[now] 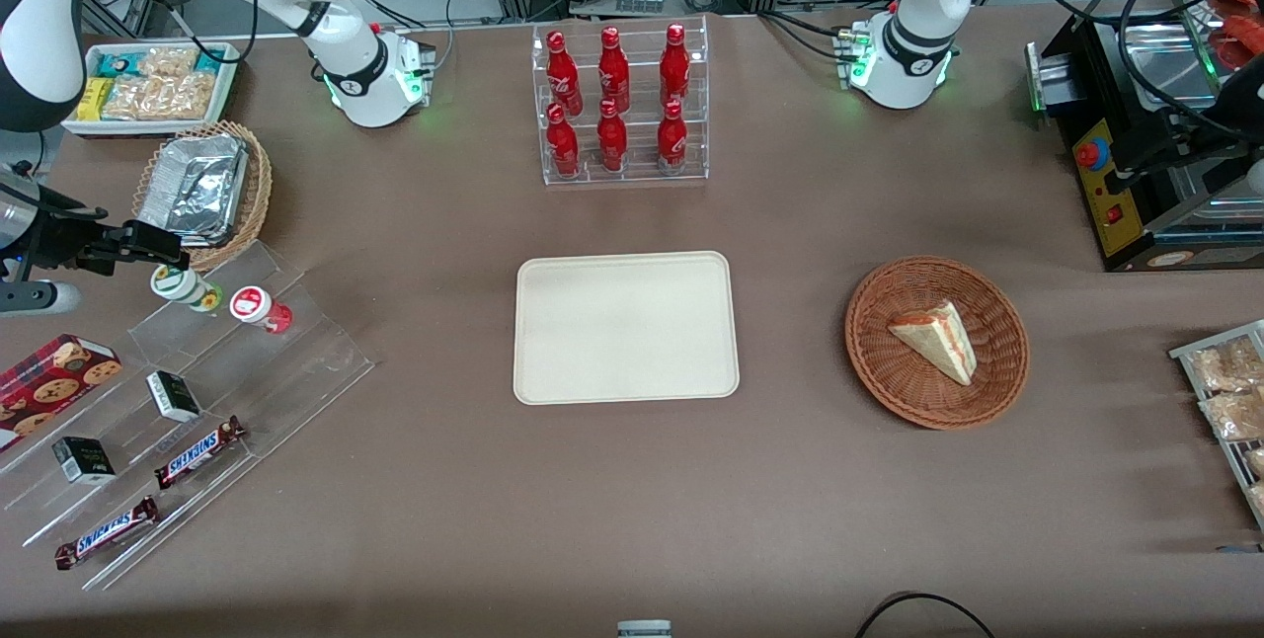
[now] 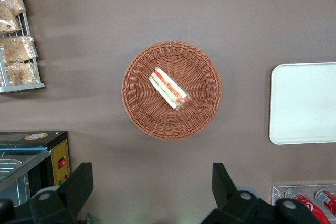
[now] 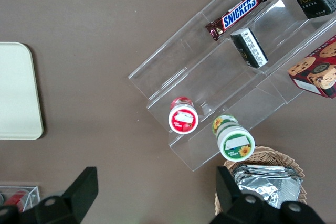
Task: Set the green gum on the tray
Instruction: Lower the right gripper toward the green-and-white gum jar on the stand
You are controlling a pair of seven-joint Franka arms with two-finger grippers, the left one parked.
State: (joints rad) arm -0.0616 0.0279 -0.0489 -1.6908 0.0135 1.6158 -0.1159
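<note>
The green gum (image 1: pixel 184 287) (image 3: pixel 234 140), a small white bottle with a green label and a green-and-yellow marked lid, stands on the top step of a clear acrylic stand (image 1: pixel 212 371), beside a red-lidded bottle (image 1: pixel 259 308) (image 3: pixel 183 117). My gripper (image 1: pixel 163 245) (image 3: pixel 156 190) hovers well above the green gum, toward the working arm's end of the table. It is open, with nothing between its fingers (image 3: pixel 83 186). The cream tray (image 1: pixel 626 327) (image 3: pixel 17 93) (image 2: pixel 303 103) lies flat in the middle of the table with nothing on it.
On the stand's lower steps lie Snickers bars (image 1: pixel 197 451) and small black boxes (image 1: pixel 173 395), and on the top step a cookie box (image 1: pixel 54 373). A wicker basket with a foil tray (image 1: pixel 202 186) sits next to the stand. A cola bottle rack (image 1: pixel 619 105) and a sandwich basket (image 1: pixel 936 342) stand elsewhere.
</note>
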